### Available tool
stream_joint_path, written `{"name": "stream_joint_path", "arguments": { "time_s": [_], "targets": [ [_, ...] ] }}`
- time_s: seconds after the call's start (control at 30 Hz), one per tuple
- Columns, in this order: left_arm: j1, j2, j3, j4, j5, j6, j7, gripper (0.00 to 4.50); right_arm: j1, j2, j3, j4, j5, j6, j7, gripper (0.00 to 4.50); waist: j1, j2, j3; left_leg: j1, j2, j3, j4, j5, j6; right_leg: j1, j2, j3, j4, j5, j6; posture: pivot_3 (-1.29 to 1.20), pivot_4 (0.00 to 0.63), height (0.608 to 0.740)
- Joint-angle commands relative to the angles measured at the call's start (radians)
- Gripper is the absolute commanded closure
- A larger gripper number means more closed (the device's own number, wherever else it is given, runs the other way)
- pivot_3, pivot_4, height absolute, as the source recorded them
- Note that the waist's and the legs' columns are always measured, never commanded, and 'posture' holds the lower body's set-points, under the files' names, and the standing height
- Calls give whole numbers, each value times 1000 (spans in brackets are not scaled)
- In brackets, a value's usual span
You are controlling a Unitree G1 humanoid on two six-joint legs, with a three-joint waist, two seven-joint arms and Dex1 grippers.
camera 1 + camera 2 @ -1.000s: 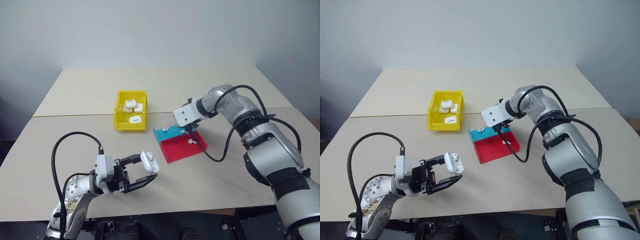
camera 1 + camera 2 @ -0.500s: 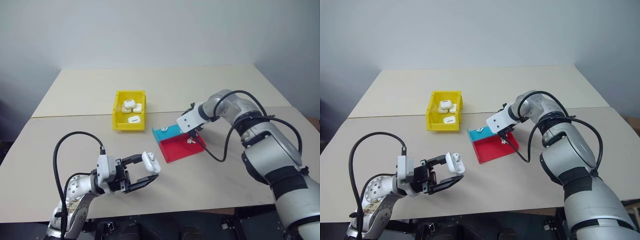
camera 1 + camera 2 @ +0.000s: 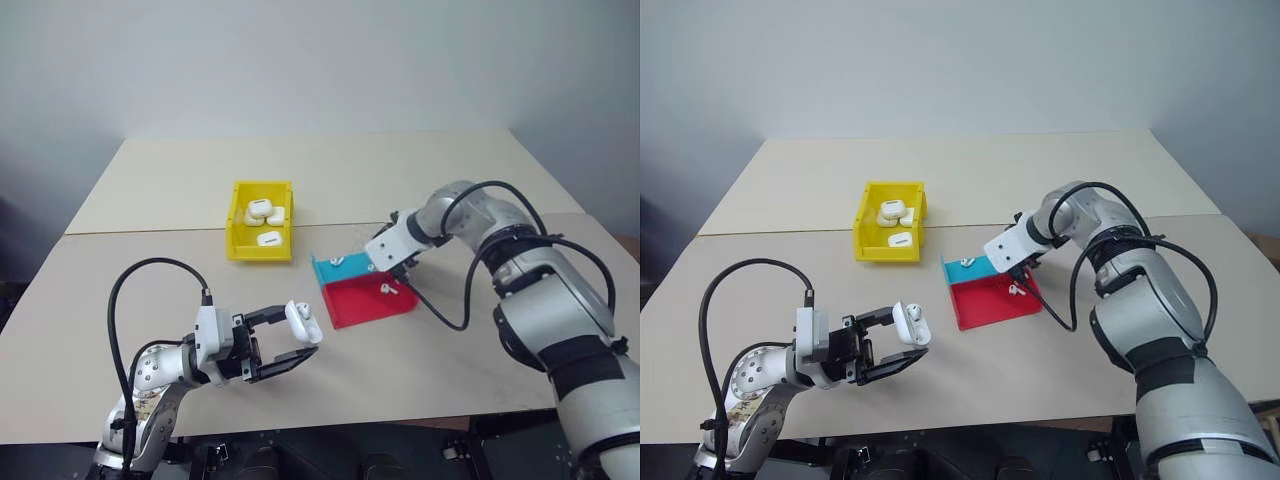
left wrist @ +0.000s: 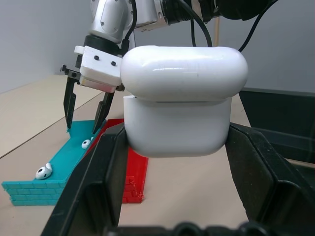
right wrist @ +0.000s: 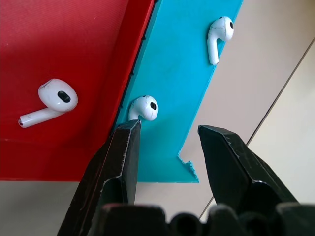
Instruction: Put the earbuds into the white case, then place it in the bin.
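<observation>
Over the tan table (image 3: 420, 190), the spread right end effector (image 5: 165, 142) hovers just above an earbud (image 5: 143, 107) on the teal tray (image 5: 182, 73).

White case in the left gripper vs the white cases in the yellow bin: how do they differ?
The glossy white rounded case is clamped between the left gripper's black fingers, off the table. The four white cases lie loose in the yellow plastic bin. The held one stands lid up, while the binned ones appear to lie flat. Shared: the same white pebble shape and similar size.
</observation>
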Motion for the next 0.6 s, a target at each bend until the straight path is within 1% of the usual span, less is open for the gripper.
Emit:
{"name": "stream_joint_path", "arguments": {
  "time_s": [0.03, 0.2, 0.4, 0.53, 0.6],
  "targets": [
    [-6, 3, -4, -11, -4, -22, -4, 1775, 19, -31, -40, -60, 57, -40, 74, 2060, 0, 0, 0, 0, 0, 0, 0, 0, 0, 0, 0, 0, 0, 0, 0, 0, 150, 740],
    [-8, 7, -2, -9, -1, -19, -1, 1775, 68, -66, -60, -144, 89, -34, 134, 2060, 0, 0, 0, 0, 0, 0, 0, 0, 0, 1, 0, 0, 0, 0, 0, 0, 150, 740],
    [-16, 10, -2, -3, -2, -18, -5, 1775, 124, -108, -83, -256, 157, 20, 245, 2060, 0, 0, 0, 0, 0, 0, 0, 0, 0, 1, 0, 0, 0, 0, 0, 0, 150, 740],
    [-24, 12, -3, 5, -3, -17, -7, 1775, 122, -106, -111, -290, 180, 139, 272, 2060, 0, 0, 0, 1, 0, 0, 1, 0, 0, 1, 0, 0, 0, 0, 0, 0, 150, 740],
    [-28, 13, -5, 8, -2, -16, -8, 1775, 106, -95, -132, -300, 217, 219, 320, 2060, 0, 0, 0, 1, 0, 0, 1, 0, 0, 1, 0, 0, 0, 0, 0, 0, 150, 740]
  ]
}}
